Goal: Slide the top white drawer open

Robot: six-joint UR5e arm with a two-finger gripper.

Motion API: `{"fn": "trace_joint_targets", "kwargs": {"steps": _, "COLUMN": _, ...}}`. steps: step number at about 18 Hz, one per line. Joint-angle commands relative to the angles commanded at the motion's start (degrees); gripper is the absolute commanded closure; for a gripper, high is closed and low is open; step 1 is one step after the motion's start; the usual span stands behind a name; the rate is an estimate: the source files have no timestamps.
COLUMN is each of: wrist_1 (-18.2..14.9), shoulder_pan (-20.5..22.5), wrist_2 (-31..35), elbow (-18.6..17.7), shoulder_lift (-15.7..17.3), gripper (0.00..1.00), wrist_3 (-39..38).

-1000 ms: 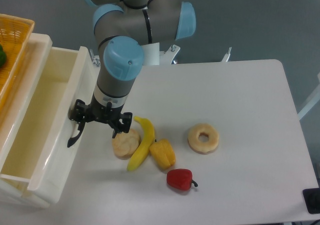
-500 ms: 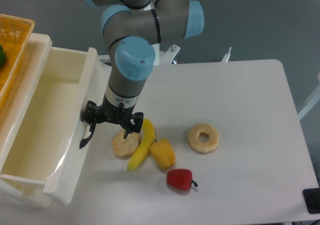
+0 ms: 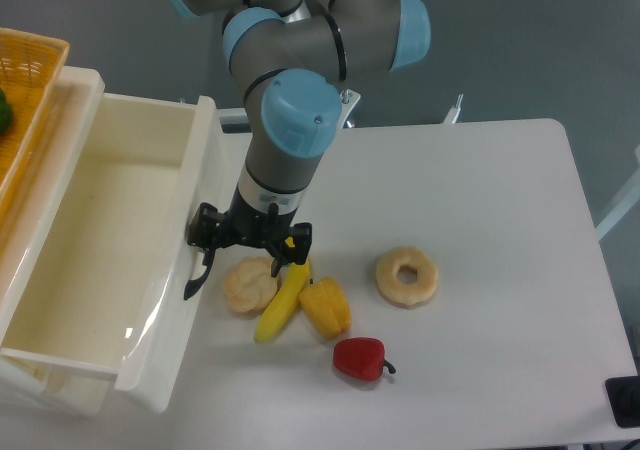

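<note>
The top white drawer [image 3: 100, 230] stands pulled far out at the left, a deep, empty cream box seen from above. Its curved black handle [image 3: 195, 278] sticks out from the front panel [image 3: 185, 320]. My gripper [image 3: 250, 247] hangs right beside that panel with its fingers spread wide apart. The left finger [image 3: 204, 232] sits at the handle's upper end and seems hooked on it. The right finger [image 3: 301, 249] hovers over the banana.
On the table just right of the drawer front lie a round pastry [image 3: 250, 287], a banana [image 3: 283, 295], a yellow pepper [image 3: 326, 308], a red pepper [image 3: 360, 358] and a donut [image 3: 407, 276]. An orange basket [image 3: 25, 90] sits on the cabinet top at the far left.
The drawer front has slid to the right by a good hand's width, and my gripper has moved right with it, staying at the handle. The food has not moved.
</note>
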Motion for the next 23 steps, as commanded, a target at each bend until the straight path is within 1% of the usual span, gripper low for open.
{"fn": "trace_joint_targets", "kwargs": {"steps": 6, "wrist_1": 0.00, "shoulder_pan": 0.97, "wrist_2": -0.44, "elbow": 0.00, "shoulder_lift": -0.17, "gripper": 0.00, "wrist_3": 0.18}}
{"fn": "trace_joint_targets", "kwargs": {"steps": 13, "wrist_1": -0.52, "shoulder_pan": 2.73, "wrist_2": -7.73, "elbow": -0.35, "shoulder_lift": -0.53, "gripper": 0.00, "wrist_3": 0.18}}
{"fn": "trace_joint_targets", "kwargs": {"steps": 20, "wrist_1": -0.97, "shoulder_pan": 3.08, "wrist_2": -9.40, "elbow": -0.70, "shoulder_lift": -0.62, "gripper": 0.00, "wrist_3": 0.18}}
{"fn": "trace_joint_targets", "kwargs": {"steps": 23, "wrist_1": -0.88, "shoulder_pan": 4.57, "wrist_2": -9.49, "elbow": -0.18, "shoulder_lift": -0.26, "gripper": 0.00, "wrist_3": 0.18}}
